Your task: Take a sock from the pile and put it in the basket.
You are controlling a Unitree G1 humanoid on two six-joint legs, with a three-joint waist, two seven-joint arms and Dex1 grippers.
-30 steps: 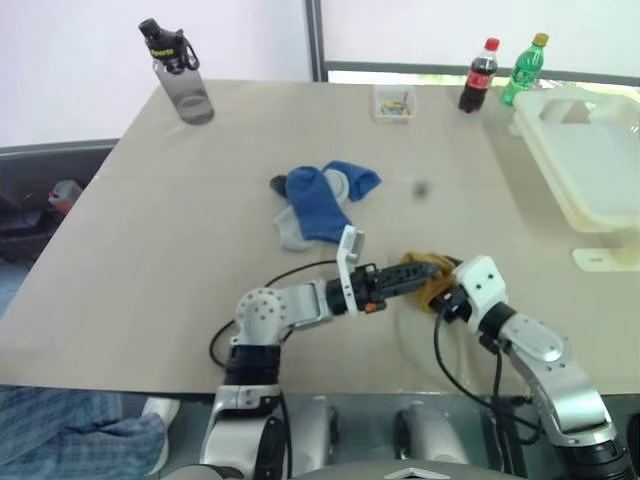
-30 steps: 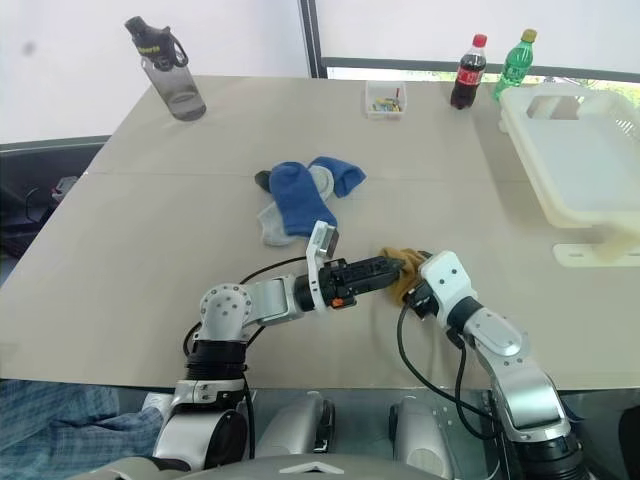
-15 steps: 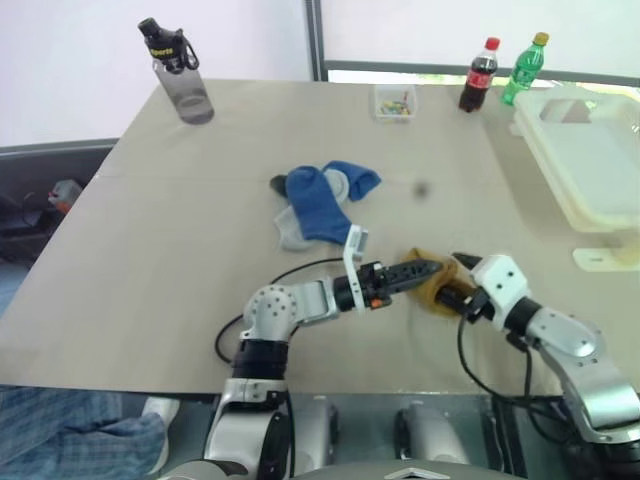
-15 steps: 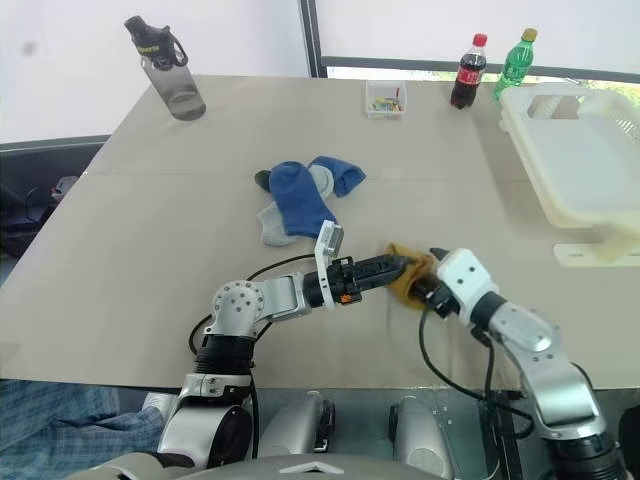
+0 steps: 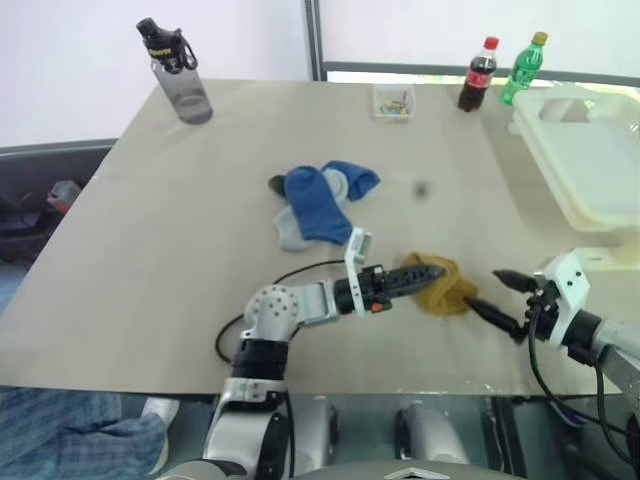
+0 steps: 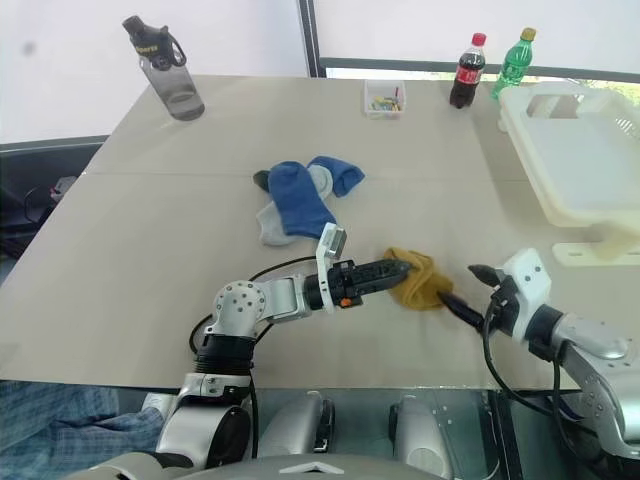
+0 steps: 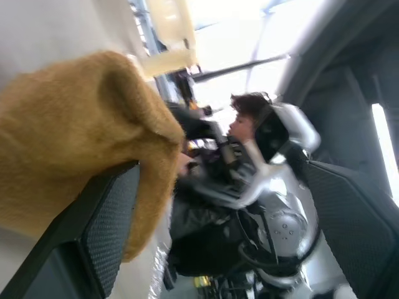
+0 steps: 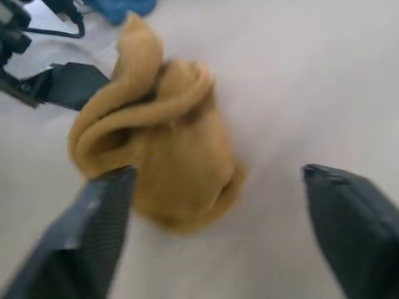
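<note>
Gripping the mustard sock [image 5: 437, 287] firmly by its bunched fold would serve best before carrying it right. From the left: the pile [image 5: 318, 203] of soft blue and grey socks, then the left gripper [image 5: 418, 274] with fingers apart against the crumpled woolly sock, the right gripper [image 5: 502, 296] spread wide just beside it, and the smooth whitish plastic basket [image 5: 585, 170] at the table's far right

- We take this for a lab or office room set up for robot trials.
- We see a wide beige table [image 5: 180, 250] with props laid apart: a water bottle [image 5: 177, 72], a cola bottle [image 5: 478, 75], a green bottle [image 5: 522, 68], a small box [image 5: 394, 101] of coloured bits, socks [image 5: 318, 203], a plastic basket [image 5: 590, 160].
- We see pale walls and a window frame [image 5: 313, 40] behind the table.
</note>
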